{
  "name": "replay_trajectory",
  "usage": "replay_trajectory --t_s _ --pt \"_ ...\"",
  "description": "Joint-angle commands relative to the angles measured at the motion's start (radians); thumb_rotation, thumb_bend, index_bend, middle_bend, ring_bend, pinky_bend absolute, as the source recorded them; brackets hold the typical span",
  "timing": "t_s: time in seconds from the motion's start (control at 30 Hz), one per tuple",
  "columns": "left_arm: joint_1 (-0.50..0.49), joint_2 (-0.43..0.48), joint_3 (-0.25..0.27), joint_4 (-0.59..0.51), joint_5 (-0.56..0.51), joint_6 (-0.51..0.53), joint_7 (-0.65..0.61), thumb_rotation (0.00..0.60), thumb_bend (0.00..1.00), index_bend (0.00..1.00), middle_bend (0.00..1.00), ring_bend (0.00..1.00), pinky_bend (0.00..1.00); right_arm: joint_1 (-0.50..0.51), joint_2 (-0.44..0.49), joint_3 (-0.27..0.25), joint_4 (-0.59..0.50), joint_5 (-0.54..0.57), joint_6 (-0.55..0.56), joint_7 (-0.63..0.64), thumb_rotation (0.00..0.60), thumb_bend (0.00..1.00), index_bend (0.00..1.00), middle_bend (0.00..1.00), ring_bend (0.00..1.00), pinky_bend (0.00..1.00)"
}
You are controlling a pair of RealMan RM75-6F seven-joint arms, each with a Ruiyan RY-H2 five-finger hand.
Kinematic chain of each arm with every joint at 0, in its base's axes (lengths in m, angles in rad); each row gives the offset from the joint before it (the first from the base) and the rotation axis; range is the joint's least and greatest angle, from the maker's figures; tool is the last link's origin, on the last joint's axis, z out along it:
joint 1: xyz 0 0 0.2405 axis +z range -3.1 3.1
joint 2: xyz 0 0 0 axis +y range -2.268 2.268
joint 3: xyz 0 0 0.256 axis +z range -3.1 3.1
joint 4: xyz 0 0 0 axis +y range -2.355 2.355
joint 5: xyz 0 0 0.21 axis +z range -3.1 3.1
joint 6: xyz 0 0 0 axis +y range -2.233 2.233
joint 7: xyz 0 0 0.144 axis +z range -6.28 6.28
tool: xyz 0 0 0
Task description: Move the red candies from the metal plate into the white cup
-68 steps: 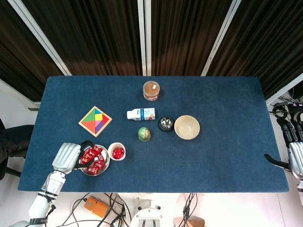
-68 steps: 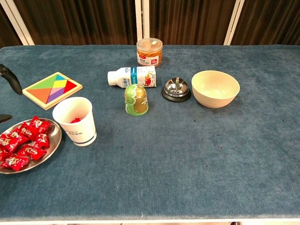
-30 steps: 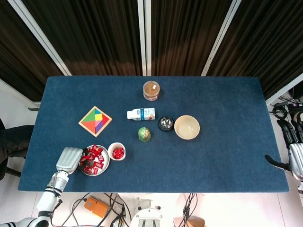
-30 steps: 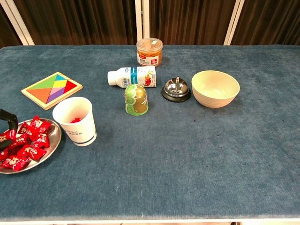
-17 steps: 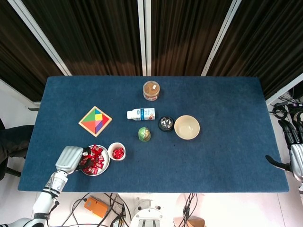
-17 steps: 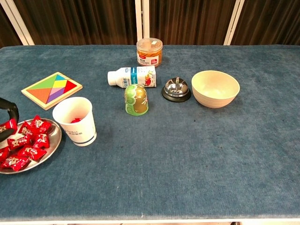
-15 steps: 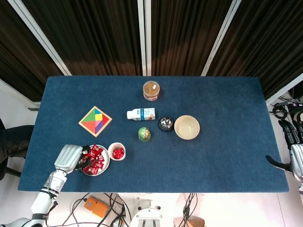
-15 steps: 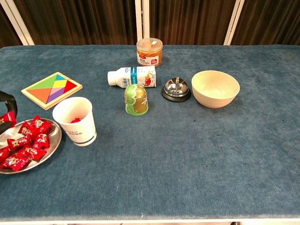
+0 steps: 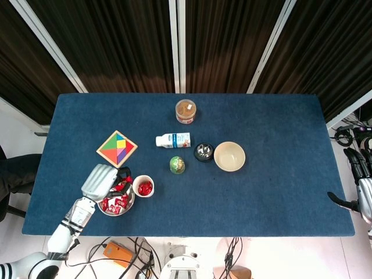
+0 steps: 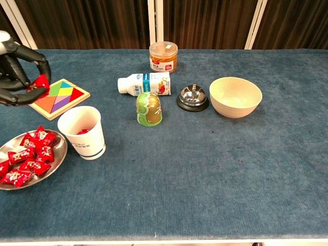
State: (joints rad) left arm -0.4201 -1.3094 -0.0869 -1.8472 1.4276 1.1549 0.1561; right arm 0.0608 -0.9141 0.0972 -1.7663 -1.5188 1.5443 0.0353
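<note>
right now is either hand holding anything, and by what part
The left hand pinches one red candy at its fingertips, raised above the table. The right hand holds nothing.

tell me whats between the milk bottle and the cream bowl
The silver call bell sits between the milk bottle and the cream bowl, clearest in the chest view.

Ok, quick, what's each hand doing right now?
Left hand: pinching a red candy, raised above the table.
Right hand: off the table's right edge, holding nothing; fingers look extended, but open or closed cannot be told.
</note>
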Motion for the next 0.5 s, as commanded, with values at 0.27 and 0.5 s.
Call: replay_trajectory --t_s 0.27,0.5 --pt "-0.071 -0.07 -0.023 0.031 -0.11 -0.082 0.108 0.6 0.37 0.6 1.0 0.97 0.9 -0.005 -0.003 -0.002 0.011 0.009 -0.002 0.011 0.6 0.22 0.0 0.14 0.0 0.12" --pt "-0.078 -0.074 -0.013 0.027 -0.131 -0.08 0.135 0.6 0.29 0.58 1.0 0.97 0.9 -0.003 -0.006 -0.001 0.015 0.011 -0.006 0.013 0.6 0.22 0.0 0.14 0.0 0.12"
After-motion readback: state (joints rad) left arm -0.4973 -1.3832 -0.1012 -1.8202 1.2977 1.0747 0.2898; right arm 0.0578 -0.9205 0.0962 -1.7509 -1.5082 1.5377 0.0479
